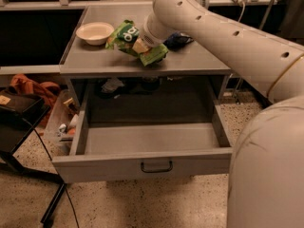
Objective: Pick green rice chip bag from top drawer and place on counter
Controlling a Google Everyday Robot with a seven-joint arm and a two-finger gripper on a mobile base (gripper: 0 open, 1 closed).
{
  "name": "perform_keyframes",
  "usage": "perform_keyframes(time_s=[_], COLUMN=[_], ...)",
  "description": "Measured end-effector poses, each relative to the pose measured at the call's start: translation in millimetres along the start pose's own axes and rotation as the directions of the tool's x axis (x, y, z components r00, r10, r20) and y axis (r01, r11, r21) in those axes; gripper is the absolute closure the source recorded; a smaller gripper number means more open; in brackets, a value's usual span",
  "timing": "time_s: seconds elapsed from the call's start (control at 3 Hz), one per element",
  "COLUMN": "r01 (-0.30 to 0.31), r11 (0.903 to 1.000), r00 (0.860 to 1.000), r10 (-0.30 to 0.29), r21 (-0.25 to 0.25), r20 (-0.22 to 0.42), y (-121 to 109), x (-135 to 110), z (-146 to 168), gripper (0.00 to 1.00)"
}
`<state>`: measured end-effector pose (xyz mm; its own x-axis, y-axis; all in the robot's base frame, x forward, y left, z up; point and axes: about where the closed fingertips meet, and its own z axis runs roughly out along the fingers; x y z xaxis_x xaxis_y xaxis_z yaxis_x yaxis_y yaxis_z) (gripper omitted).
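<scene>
The green rice chip bag [124, 33] is crumpled around my gripper [141, 45], which is opening at the middle of the counter [190, 63]. The bag's lower end [153, 56] lies on or just above the counter top; I cannot tell which. My white arm [223, 30] reaches in from the right over the counter. The top drawer [114, 163] stands pulled fully open below, its grey inside bare, with the small dark handle [156, 166] on its front.
A white bowl [95, 32] sits on the counter's left back part. A dark blue snack bag [179, 39] lies behind my gripper. A black stand [19, 113] and orange cloth [28, 85] are on the floor to the left. My robot body [266, 175] fills the lower right.
</scene>
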<state>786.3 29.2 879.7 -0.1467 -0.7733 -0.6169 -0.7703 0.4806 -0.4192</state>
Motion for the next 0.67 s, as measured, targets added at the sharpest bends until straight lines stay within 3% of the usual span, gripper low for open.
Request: perform_keyframes(time_s=[0.33, 0.67], r01=[0.049, 0.12], r11=[0.9984, 0.99], r00=[0.998, 0.989], r10=[-0.048, -0.112], r21=[-0.029, -0.075], r20=[0.04, 0.095], y=[4.4, 13.5], x=[3.2, 2.8], z=[8.9, 10.8], gripper=[0.12, 0.0])
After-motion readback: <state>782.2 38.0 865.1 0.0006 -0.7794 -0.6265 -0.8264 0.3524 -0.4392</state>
